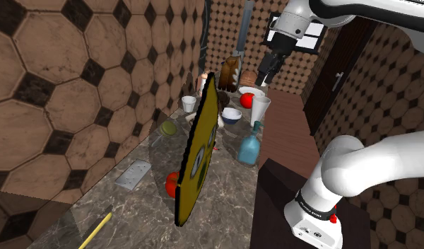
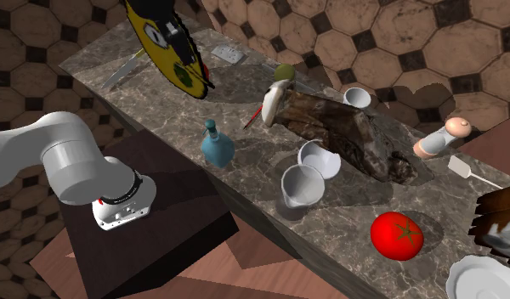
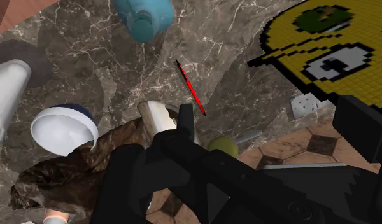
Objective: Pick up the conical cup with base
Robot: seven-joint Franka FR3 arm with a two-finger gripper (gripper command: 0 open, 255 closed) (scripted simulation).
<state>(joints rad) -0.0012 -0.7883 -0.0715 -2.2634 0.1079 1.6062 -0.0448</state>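
Note:
The conical cup (image 1: 260, 109) is white and stands upright near the counter's front edge, between the white bowl (image 1: 232, 114) and a red tomato (image 1: 249, 97). In the second exterior view the cup (image 2: 303, 187) sits just in front of the bowl (image 2: 321, 159). In the wrist view the cup (image 3: 6, 95) lies far off to one side of the black fingers (image 3: 129, 184). My gripper (image 1: 266, 74) hangs high above the counter, off to one side of the cup. It is open and holds nothing.
A blue bottle (image 1: 249, 148) stands close to the cup. A large yellow pixel-art disc (image 1: 200, 152) stands on edge mid-counter. A brown furry lump (image 2: 347, 132), a red pencil (image 3: 191, 89), a green ball (image 2: 284, 73) and a small white cup (image 2: 357, 97) lie around. The tiled wall runs behind.

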